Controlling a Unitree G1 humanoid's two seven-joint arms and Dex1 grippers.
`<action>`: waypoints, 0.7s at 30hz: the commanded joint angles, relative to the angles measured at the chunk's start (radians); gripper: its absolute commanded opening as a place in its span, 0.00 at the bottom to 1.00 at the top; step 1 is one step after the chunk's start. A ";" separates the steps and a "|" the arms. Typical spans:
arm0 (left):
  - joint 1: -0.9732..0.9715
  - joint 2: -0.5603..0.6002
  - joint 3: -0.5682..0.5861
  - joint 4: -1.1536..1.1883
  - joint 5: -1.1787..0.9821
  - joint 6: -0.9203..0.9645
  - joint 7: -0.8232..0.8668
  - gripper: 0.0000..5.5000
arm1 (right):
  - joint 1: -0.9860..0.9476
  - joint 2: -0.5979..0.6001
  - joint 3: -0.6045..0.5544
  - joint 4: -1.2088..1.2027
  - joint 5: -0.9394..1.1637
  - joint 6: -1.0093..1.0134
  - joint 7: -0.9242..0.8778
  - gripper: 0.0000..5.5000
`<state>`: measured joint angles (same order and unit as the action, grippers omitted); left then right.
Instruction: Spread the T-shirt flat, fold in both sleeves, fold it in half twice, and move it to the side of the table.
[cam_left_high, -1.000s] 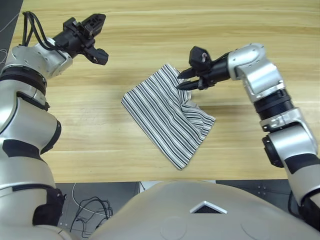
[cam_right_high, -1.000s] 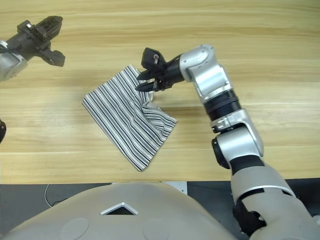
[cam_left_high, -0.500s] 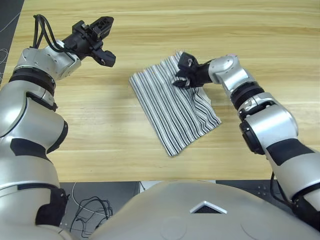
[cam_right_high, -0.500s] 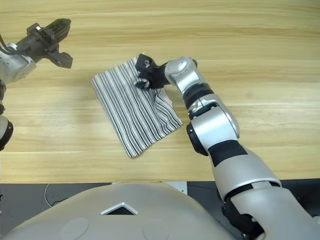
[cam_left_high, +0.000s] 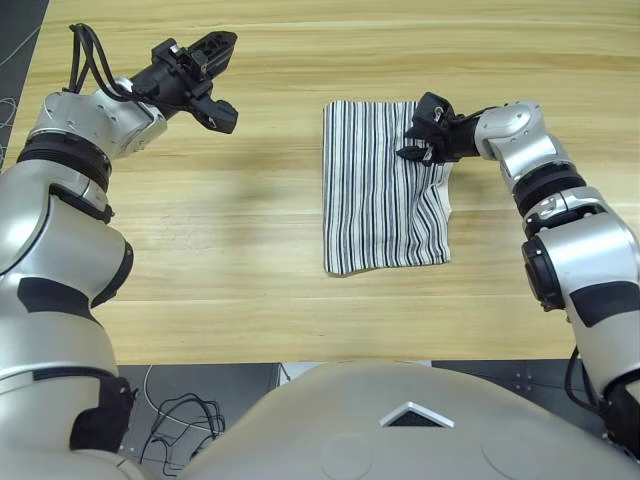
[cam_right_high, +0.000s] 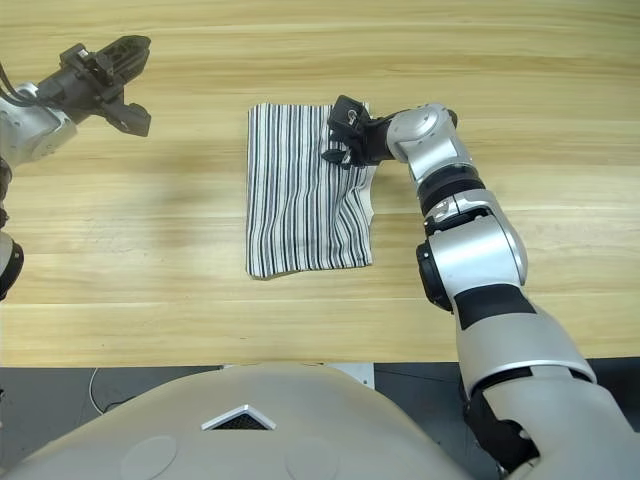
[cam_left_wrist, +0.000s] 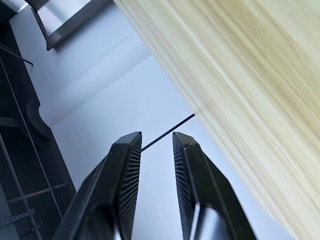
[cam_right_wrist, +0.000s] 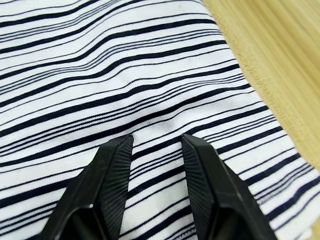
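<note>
Striped T-shirt (cam_left_high: 385, 200) lies as folded rectangle on wooden table (cam_left_high: 180, 260), mid-table, slightly toward right side. Right gripper (cam_left_high: 412, 145) rests tips-down on far right portion of cloth; fingers (cam_right_wrist: 117, 155) slightly apart, nothing pinched between them. Judged purpose: press contact to slide bundle sideways without undoing folds. Left gripper (cam_left_high: 230, 82) hovers above bare wood, well apart from cloth, jaws spread, holding nothing, likely parked out of path.
</note>
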<state>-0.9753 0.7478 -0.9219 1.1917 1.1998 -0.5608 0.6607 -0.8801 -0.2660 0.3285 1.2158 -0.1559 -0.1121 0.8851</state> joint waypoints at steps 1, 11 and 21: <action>0.020 0.015 0.036 -0.053 -0.048 -0.067 -0.047 0.21 | -0.043 -0.004 -0.049 -0.046 0.018 -0.023 0.006 0.32; 0.100 0.073 0.116 -0.300 -0.108 -0.114 -0.175 0.21 | 0.171 -0.173 -0.053 -0.524 0.035 0.094 0.205 0.32; 0.161 0.107 0.196 -0.378 -0.133 -0.111 -0.262 0.21 | 0.396 -0.236 -0.038 -0.808 0.064 0.254 0.247 0.32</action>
<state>-0.8272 0.8366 -0.7413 0.8220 1.0669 -0.6738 0.4188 -0.5090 -0.4814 0.2846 0.4231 -0.0924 0.1255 1.1330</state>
